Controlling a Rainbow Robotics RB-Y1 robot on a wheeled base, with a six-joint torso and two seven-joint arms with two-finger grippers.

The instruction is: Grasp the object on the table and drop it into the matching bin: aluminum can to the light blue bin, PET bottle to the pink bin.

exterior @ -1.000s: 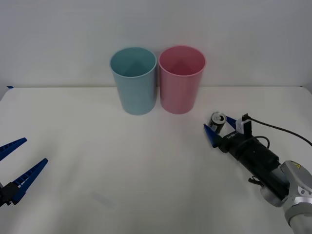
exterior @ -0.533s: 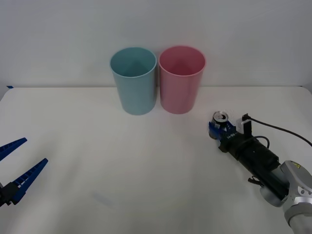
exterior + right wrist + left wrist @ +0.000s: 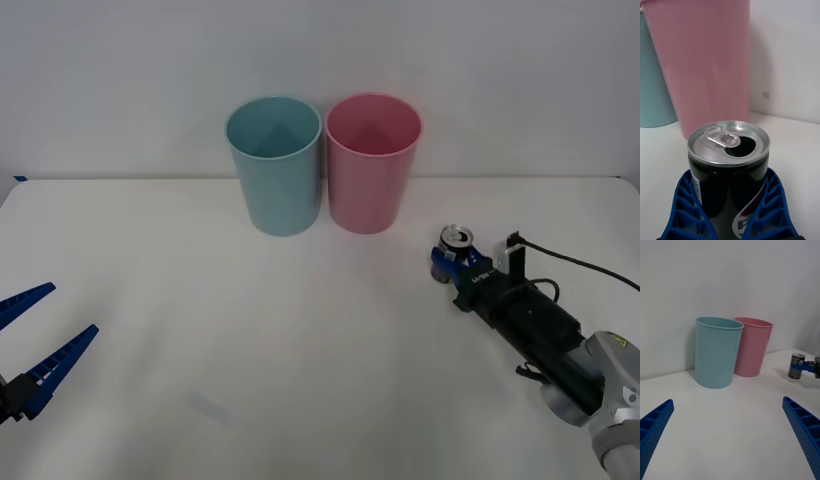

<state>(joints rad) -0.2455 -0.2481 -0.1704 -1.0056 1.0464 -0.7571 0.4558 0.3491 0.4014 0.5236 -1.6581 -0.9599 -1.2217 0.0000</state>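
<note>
The aluminum can (image 3: 454, 243), dark with a silver top and an opened pull tab, is held upright just above the right of the white table (image 3: 300, 330). My right gripper (image 3: 452, 266) is shut on its lower body, with blue fingers on both sides. The right wrist view shows the can (image 3: 728, 165) clamped in the right gripper (image 3: 728, 213). Behind it rise the pink bin (image 3: 703, 63) and the edge of the light blue bin (image 3: 653, 75). At the back centre the light blue bin (image 3: 274, 165) and pink bin (image 3: 372, 160) stand side by side. My left gripper (image 3: 45, 335) waits open at the near left.
The left wrist view takes in the light blue bin (image 3: 717, 351), the pink bin (image 3: 752, 347) and the far can (image 3: 796, 366) held by the right gripper (image 3: 805, 367). A black cable (image 3: 580, 268) trails from the right arm. A white wall stands behind the bins.
My right gripper's fingers, open around the can a second ago, have shut on it. Can and gripper have shifted slightly right. The left arm has not moved.
</note>
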